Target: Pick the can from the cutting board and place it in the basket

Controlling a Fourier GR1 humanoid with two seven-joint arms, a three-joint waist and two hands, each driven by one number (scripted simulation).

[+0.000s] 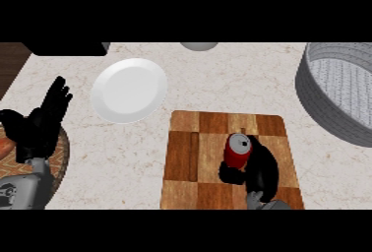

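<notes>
A red can [237, 150] with a silver top stands on the checkered wooden cutting board [196, 147] in the lower middle of the head view. My right hand [260, 172] wraps round the can from its right side, with the thumb curled under the can's near side. The grey basket [327, 106] sits at the right edge, beyond the board, and only part of it shows. My left hand [40, 123] rests open at the left edge with its fingers up.
A white plate [129, 89] lies left of the board, toward the back. A round woven mat [62, 157] sits under my left hand. A dark object [65, 48] and a grey rounded thing [198, 46] show at the far edge.
</notes>
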